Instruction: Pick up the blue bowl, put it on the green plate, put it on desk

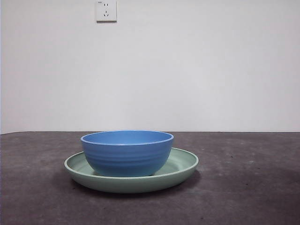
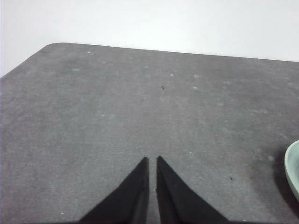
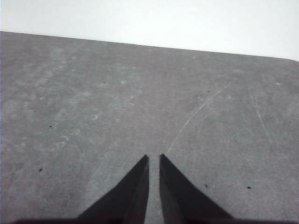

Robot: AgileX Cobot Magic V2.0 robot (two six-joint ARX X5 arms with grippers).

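Note:
The blue bowl (image 1: 127,153) stands upright on the green plate (image 1: 182,165), which rests on the desk (image 1: 243,187) in the front view. No arm shows in the front view. My left gripper (image 2: 152,161) is shut and empty above bare desk; an edge of the green plate (image 2: 293,168) shows at the side of the left wrist view. My right gripper (image 3: 153,158) is shut and empty above bare desk (image 3: 93,116). The bowl is out of both wrist views.
A white wall with a power socket (image 1: 106,10) stands behind the desk. The desk's rounded far corner (image 2: 51,46) shows in the left wrist view. Faint scratches (image 3: 201,109) mark the desk in the right wrist view.

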